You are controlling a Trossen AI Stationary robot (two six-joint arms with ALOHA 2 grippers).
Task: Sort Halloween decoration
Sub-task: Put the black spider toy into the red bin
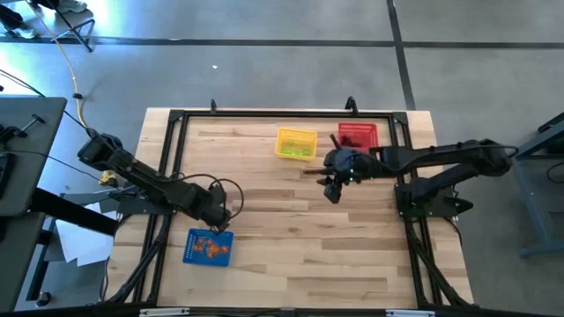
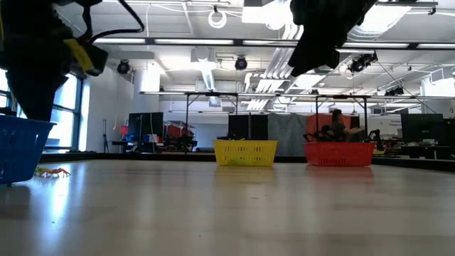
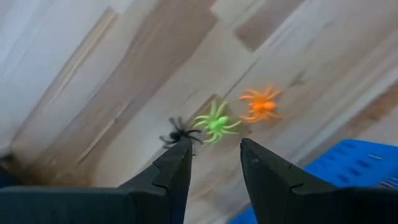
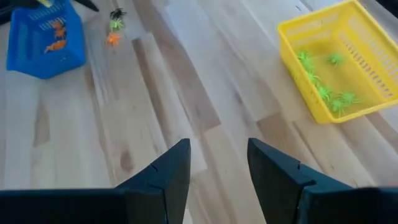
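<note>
- Three baskets on the desk (image 1: 300,264): blue basket (image 1: 208,247) near the left, yellow basket (image 1: 296,143) and red basket (image 1: 358,136) side by side toward the far edge; wide bare wood between.
- Three loose spiders beside the blue basket: black spider (image 3: 178,132), green spider (image 3: 216,124), orange spider (image 3: 260,104).
- More orange ones inside blue, green ones inside yellow.
- Left gripper (image 3: 214,149) low over the black and green spiders, jaws apart, empty.
- Right gripper (image 4: 217,152) raised near yellow basket, jaws apart, empty.
</note>
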